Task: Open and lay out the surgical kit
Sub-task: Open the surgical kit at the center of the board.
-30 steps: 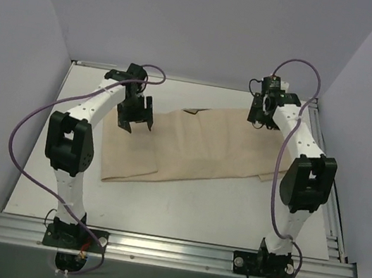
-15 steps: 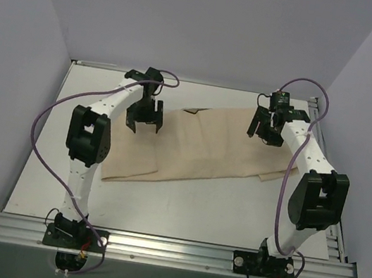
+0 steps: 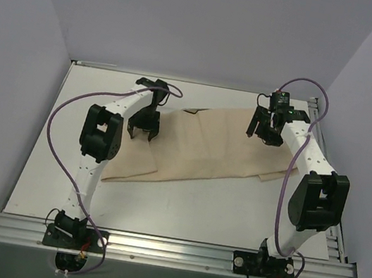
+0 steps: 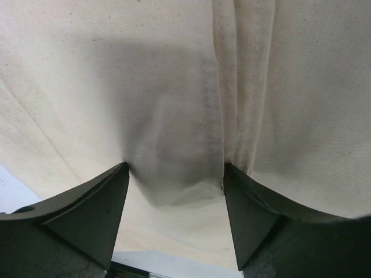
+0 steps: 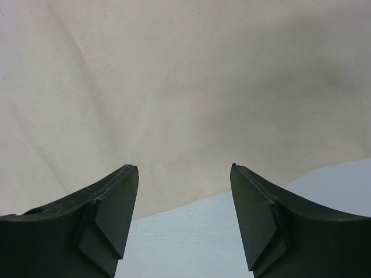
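The beige cloth wrap lies folded across the white table. My left gripper is open and pressed down on the wrap's left part, near a folded edge. In the left wrist view its fingers straddle a raised fold and hem seam of the cloth. My right gripper is open above the wrap's far right edge. In the right wrist view the cloth fills the top and white table shows between the fingers. The steel tray and the metal instruments are hidden.
The white table is bordered by grey walls left, right and behind. A metal rail runs along the near edge with both arm bases. Purple cables loop off each arm.
My left arm has lowered its gripper onto the wrap's left fold. My right gripper moved slightly toward the near side over the wrap's far right edge, then held still.
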{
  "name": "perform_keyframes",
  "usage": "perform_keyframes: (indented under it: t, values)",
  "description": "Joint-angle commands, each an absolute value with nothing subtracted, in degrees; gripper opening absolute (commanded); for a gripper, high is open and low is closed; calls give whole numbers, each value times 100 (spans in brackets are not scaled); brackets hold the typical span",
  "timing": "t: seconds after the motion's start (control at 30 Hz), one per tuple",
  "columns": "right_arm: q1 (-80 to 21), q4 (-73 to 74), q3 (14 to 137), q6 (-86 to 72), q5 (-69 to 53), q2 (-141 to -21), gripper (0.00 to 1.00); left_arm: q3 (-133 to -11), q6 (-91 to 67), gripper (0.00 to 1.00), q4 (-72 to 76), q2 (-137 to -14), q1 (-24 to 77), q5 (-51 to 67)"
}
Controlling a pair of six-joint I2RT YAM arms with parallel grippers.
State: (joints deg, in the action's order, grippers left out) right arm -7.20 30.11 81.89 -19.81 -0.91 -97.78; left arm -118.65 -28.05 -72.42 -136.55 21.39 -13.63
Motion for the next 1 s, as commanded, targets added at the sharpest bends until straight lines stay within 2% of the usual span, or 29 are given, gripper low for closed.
perform_keyframes:
  t: [0.0,0.13,0.23,0.27,0.3,0.53,0.7,0.77,0.87,0.9,0.97]
  values:
    - [-712,3059,8165,-1907,-97,-9466,65,-11988,-2751,74,-7330,-13658,2162,-1679]
    - [-712,3032,8104,-1837,-70,-9483,65,-11997,-2690,64,-7321,-13457,2127,-1758]
    - [-712,3024,8069,-1846,-114,-9510,64,-12067,-2611,35,-7313,-13219,1996,-1706]
    - [-712,2997,8060,-1854,-149,-9510,64,-12076,-2602,21,-7304,-13036,1969,-1705]
    - [-721,2997,8060,-1854,-176,-9536,64,-12085,-2532,17,-7295,-12956,1943,-1696]
    - [-738,3015,8139,-1828,-351,-9694,64,-12287,-2391,11,-7313,-12551,1635,-1328]
    - [-765,3023,8147,-1819,-369,-9694,64,-12287,-2276,11,-7356,-12402,1434,-1292]
    - [-773,3041,8156,-1819,-413,-9694,64,-12287,-2329,5,-7488,-12305,1240,-1318]
    - [-826,3032,8139,-1846,-509,-9686,64,-11685,-2425,4,-7471,-11746,713,-1563]
    - [-835,3032,8130,-1863,-527,-9677,64,-11437,-2469,6,-7323,-11542,538,-1634]
    - [-949,2980,8069,-1881,-571,-9651,64,-10640,-2705,18,-7216,-10929,-138,-1888]
